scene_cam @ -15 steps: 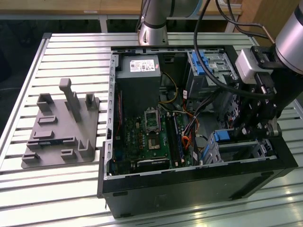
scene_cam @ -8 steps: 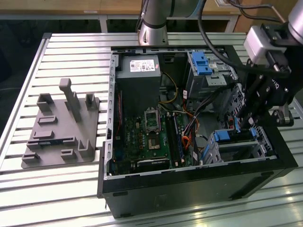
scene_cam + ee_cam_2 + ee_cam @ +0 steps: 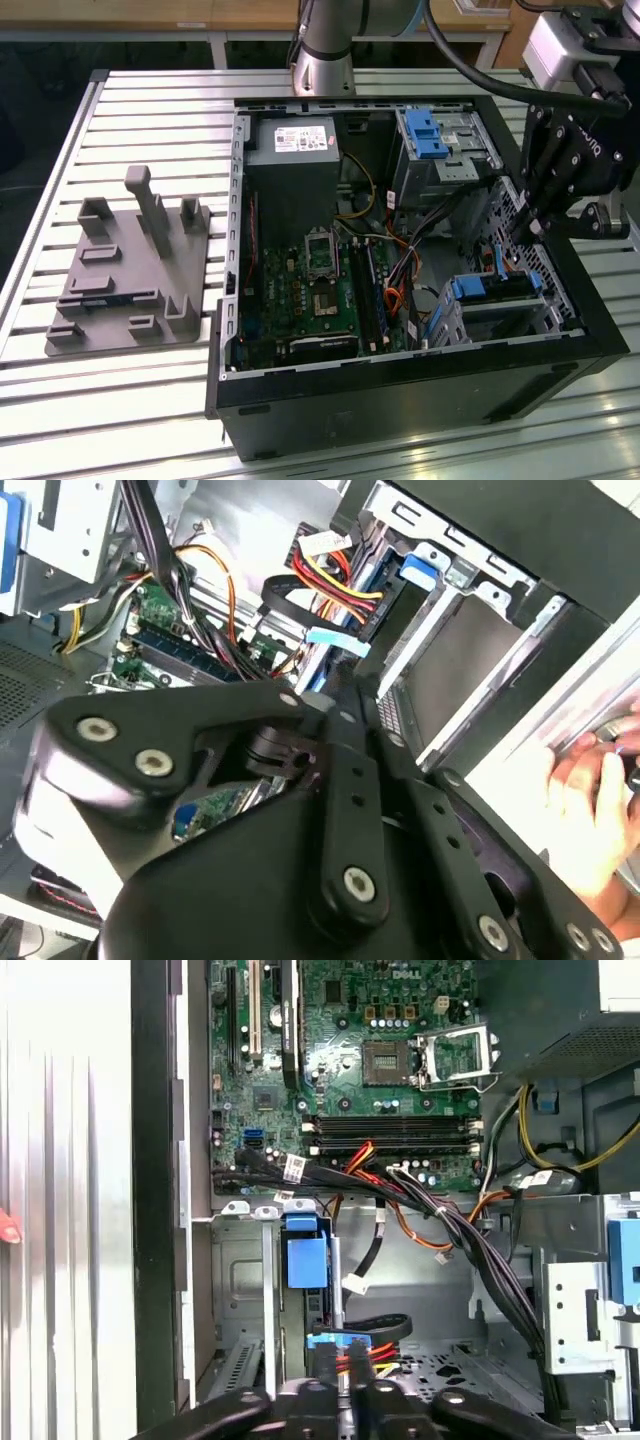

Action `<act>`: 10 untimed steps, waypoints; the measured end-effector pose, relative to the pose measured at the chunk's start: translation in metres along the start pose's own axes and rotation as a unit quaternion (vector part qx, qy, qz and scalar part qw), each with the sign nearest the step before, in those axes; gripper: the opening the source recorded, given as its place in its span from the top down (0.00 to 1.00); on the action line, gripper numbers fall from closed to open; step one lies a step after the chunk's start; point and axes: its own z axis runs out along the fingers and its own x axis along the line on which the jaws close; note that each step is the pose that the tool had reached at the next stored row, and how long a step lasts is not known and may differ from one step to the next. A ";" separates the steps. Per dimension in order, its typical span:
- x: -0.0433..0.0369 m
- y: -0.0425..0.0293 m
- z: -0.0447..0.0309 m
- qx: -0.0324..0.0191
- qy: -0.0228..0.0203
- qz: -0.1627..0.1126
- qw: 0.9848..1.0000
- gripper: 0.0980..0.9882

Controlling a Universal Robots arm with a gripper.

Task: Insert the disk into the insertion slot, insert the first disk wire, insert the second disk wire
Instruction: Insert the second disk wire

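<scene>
Blue-framed disk is seated in the insertion slot, just below the claw; its grip cannot be told.

motherboard – exposed | cable bundle – crossing case | blue connector – by jaws

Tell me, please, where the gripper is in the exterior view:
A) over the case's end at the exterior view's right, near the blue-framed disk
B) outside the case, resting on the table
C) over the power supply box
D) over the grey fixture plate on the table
A: the gripper hangs over the open computer case at the exterior view's right, close above the blue-framed disk.
</scene>
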 end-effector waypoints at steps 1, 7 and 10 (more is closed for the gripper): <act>0.0000 0.0000 0.0000 0.000 0.000 0.000 1.000 0.95; -0.0001 0.0001 0.0000 0.000 0.000 0.000 1.000 0.99; -0.0002 0.0001 0.0000 0.000 0.000 0.000 1.000 0.99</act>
